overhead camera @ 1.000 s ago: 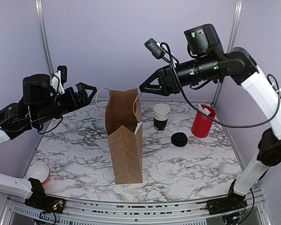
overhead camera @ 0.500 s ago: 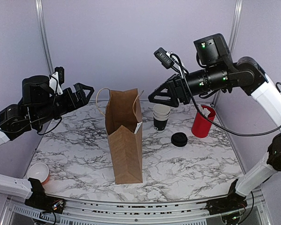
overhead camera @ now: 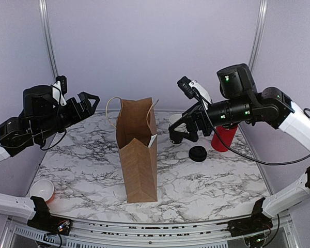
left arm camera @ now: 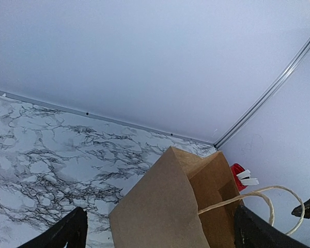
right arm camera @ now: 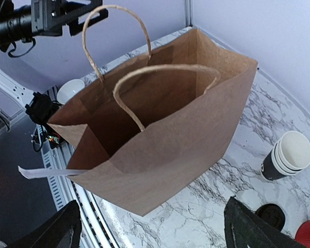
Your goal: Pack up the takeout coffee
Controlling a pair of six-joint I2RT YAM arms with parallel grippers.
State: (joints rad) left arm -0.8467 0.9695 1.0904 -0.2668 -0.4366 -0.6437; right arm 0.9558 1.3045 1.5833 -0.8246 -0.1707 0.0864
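Between released left fingers [left arm camera: 67, 235] and released right fingers [right arm camera: 57, 232]: one bag [overhead camera: 138, 155]. Near right fingers: one cup stack [right arm camera: 287, 155], one lid [overhead camera: 198, 153].

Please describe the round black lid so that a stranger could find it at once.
Start at the tall brown paper bag in the middle. To its right, in front of the stack of cups and the red cup, lies the round black lid. It alone is low and wholly black.

hidden: red cup [overhead camera: 223, 140] behind right arm [overhead camera: 248, 111] | cut: arms (side edges)
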